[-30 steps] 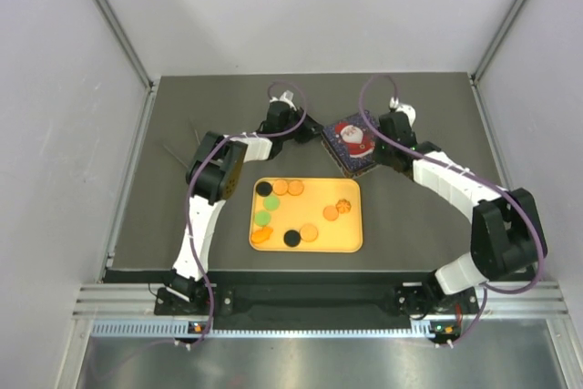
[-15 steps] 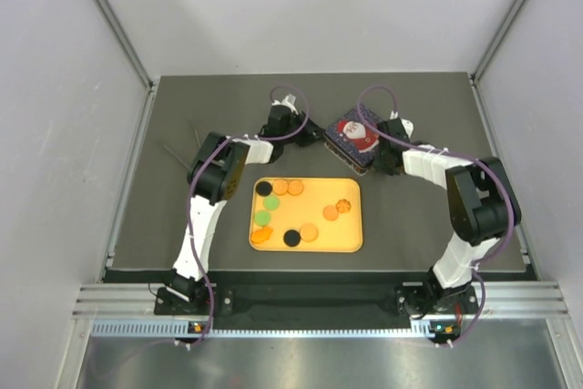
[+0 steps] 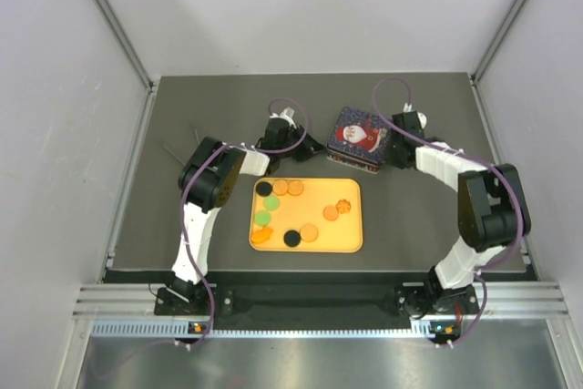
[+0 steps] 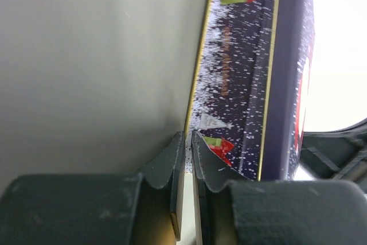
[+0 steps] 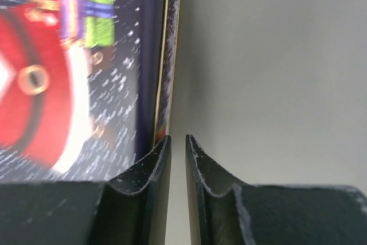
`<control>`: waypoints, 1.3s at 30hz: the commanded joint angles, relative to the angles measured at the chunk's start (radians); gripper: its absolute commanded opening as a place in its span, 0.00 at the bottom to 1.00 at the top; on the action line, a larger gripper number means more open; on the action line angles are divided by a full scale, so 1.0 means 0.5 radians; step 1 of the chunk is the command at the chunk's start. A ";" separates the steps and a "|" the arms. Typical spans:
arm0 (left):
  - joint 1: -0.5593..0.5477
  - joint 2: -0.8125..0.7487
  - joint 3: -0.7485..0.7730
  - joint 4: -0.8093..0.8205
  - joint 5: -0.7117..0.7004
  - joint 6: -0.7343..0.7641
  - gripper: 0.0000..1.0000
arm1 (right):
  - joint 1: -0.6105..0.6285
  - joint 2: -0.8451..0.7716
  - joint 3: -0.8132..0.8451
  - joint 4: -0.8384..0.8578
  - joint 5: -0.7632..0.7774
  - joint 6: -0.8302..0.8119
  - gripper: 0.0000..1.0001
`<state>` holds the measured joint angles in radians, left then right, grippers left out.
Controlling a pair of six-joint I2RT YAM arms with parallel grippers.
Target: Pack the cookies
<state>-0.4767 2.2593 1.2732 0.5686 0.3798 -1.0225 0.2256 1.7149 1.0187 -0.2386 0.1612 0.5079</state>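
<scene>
Left gripper (image 4: pixel 188 142): jaws nearly closed, a thin slit between them, tips at the lower edge of the Christmas cookie tin (image 3: pixel 359 138), nothing visibly pinched. Right gripper (image 5: pixel 176 144): same narrow slit, at the tin's opposite side, nothing clamped. Cookies (image 3: pixel 293 189) lie loose on the yellow tray (image 3: pixel 351 240), just nearer than the tin. Tin's lid is on. Judged step: handling the tin; whether pre-opening or post-closing is unclear.
</scene>
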 commanded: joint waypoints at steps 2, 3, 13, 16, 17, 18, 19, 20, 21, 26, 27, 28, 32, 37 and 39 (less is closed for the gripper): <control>-0.050 -0.174 -0.018 0.063 0.081 0.023 0.13 | -0.105 -0.437 0.027 -0.090 -0.010 -0.058 0.17; -0.050 -0.183 -0.012 0.044 0.075 0.042 0.13 | -0.105 -0.490 0.052 -0.127 0.009 -0.077 0.17; -0.044 -0.217 0.068 -0.140 0.001 0.066 0.12 | 0.165 -0.393 0.723 -0.317 -0.117 -0.316 0.19; -0.044 -0.217 0.077 -0.174 -0.005 0.079 0.12 | 0.321 -0.216 0.904 -0.345 -0.059 -0.332 0.18; -0.041 -0.220 0.077 -0.180 -0.005 0.079 0.12 | 0.352 -0.166 0.929 -0.342 -0.049 -0.332 0.18; -0.038 -0.220 0.077 -0.189 -0.005 0.079 0.12 | 0.398 -0.114 0.947 -0.339 -0.049 -0.323 0.17; -0.035 -0.220 0.080 -0.192 -0.008 0.075 0.12 | 0.414 -0.016 0.960 -0.339 -0.064 -0.316 0.17; -0.032 -0.217 0.083 -0.195 -0.002 0.075 0.12 | 0.429 0.030 0.957 -0.330 -0.065 -0.304 0.16; -0.032 -0.214 0.086 -0.198 0.001 0.075 0.12 | 0.450 0.073 0.945 -0.317 -0.074 -0.298 0.16; -0.025 -0.205 0.110 -0.223 0.007 0.085 0.11 | 0.484 0.273 0.721 -0.158 -0.172 -0.231 0.14; -0.025 -0.199 0.114 -0.223 0.007 0.085 0.11 | 0.487 0.304 0.705 -0.152 -0.178 -0.237 0.13; -0.025 -0.196 0.120 -0.223 0.011 0.085 0.11 | 0.491 0.346 0.687 -0.146 -0.215 -0.243 0.13; -0.019 -0.196 0.123 -0.223 0.011 0.085 0.11 | 0.491 0.289 0.641 -0.133 -0.203 -0.234 0.13; -0.013 -0.199 0.129 -0.223 0.017 0.079 0.11 | 0.488 0.145 0.690 -0.179 -0.141 -0.252 0.14; -0.010 -0.208 0.138 -0.241 0.023 0.094 0.11 | 0.472 0.080 0.711 -0.204 -0.123 -0.249 0.18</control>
<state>-0.4873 2.2143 1.3056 0.4397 0.3813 -0.9955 0.4625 1.8542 1.3552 -0.3229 0.0788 0.3866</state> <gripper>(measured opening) 0.114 0.154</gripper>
